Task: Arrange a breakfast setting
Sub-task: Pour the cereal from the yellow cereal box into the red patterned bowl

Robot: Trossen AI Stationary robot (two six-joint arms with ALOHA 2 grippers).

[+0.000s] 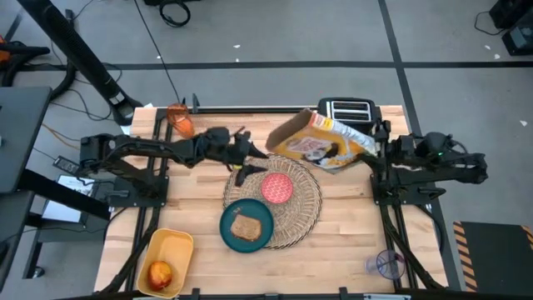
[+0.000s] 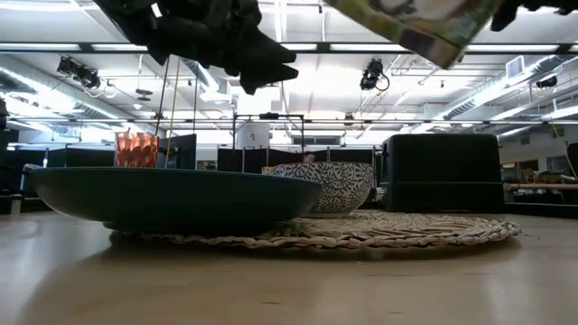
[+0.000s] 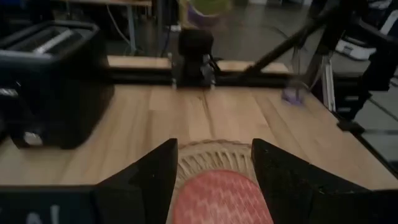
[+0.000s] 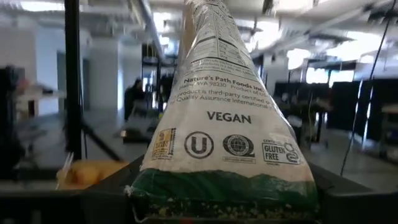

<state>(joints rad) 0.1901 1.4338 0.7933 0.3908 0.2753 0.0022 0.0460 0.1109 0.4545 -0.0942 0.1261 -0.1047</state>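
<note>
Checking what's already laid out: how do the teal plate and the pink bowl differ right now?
The plate is wide, shallow and holds a toast slice; the bowl is smaller, deeper and looks empty. The plate overhangs the placemat's edge; the bowl sits well inside it. Both are round and rest on the placemat.

Two dark jointed arms point(image 1: 150, 150) with black angular claw fingers point(image 3: 149, 180).

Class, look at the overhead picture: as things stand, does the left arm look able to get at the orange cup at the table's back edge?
Probably yes. The left gripper is open above the pink bowl, holding nothing. The orange cup stands alone near that arm's own side, with bare table around it and nothing visible in the way.
</note>
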